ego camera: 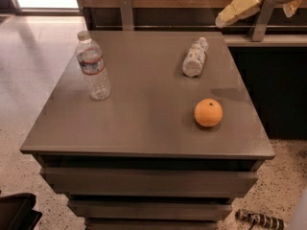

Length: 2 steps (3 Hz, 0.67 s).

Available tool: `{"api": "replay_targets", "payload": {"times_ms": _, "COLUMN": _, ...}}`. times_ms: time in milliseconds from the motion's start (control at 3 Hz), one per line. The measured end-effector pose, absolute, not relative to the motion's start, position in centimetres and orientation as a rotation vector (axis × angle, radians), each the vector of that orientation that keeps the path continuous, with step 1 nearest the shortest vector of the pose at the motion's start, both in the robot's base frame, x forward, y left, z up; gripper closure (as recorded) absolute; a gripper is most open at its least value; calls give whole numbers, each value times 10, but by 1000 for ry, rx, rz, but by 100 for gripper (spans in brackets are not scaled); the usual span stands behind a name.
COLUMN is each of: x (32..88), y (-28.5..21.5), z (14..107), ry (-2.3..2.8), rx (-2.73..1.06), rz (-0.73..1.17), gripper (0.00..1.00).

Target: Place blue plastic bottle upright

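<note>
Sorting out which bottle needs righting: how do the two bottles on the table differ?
The blue plastic bottle lies on its side, far right; the bottle with the blue-and-red band stands upright, left. The lying one looks smaller, with a wide pale label rather than a narrow band. Both are clear and capped. The gripper hangs beyond the table's far right corner, touching neither.
</note>
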State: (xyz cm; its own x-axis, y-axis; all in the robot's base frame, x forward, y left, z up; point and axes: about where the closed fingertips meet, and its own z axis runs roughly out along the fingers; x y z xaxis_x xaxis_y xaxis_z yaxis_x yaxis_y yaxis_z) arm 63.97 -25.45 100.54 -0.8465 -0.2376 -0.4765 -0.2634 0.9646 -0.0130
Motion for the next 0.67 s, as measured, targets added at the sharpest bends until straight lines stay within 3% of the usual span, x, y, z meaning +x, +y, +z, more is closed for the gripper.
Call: {"api": "replay_targets", "payload": {"times_ms": 667, "x": 677, "y": -237, "z": 983, "ry": 2721, "rx": -65, "rz": 174, "gripper": 0}}
